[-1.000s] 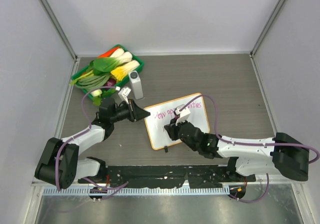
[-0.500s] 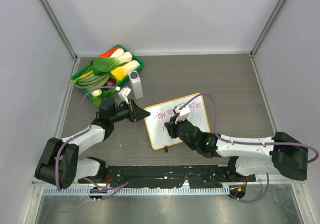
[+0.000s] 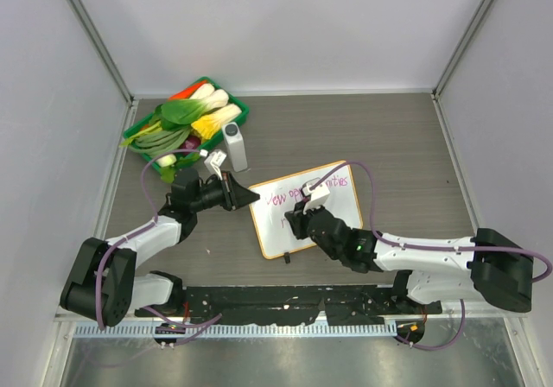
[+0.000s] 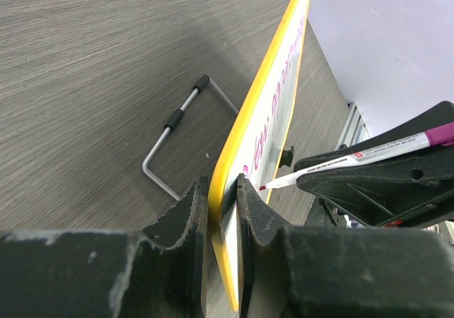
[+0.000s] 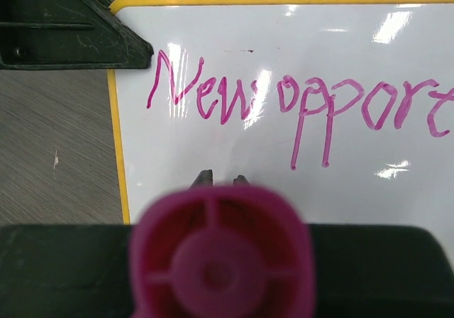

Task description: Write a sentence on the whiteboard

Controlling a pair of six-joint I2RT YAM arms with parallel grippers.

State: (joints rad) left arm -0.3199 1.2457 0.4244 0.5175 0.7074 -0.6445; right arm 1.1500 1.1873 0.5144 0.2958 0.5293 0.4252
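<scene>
The whiteboard [image 3: 342,199] stands at a slant on the grey table [image 3: 389,136], in front of both arms and a little turned. The top view gives this layout, but there the sentence [image 3: 313,188] is only a thin pink line of writing, too small to read.

The right wrist view shows it clearly: "New opport" in magenta letters, and the rest runs off the right edge. The bottom of that view is filled by the blurred magenta end of the marker [image 5: 221,258], so the tip is hidden there.

The left wrist view shows the board edge-on. Here the left gripper [image 4: 221,190] is clamped on the yellow-orange frame at the corner, one finger on each face. The same view shows what the right wrist camera cannot: the marker's fine tip is at the white surface, just beside the right finger. The black fingers of the right gripper [image 3: 294,223] are closed around the marker's barrel. A bent wire stand [image 4: 181,137] lies on the table behind the board.

The top view shows the green basket [image 3: 242,109] of vegetables [image 3: 186,119] at the far left, and a small grey block [image 3: 234,145] just beside it.
</scene>
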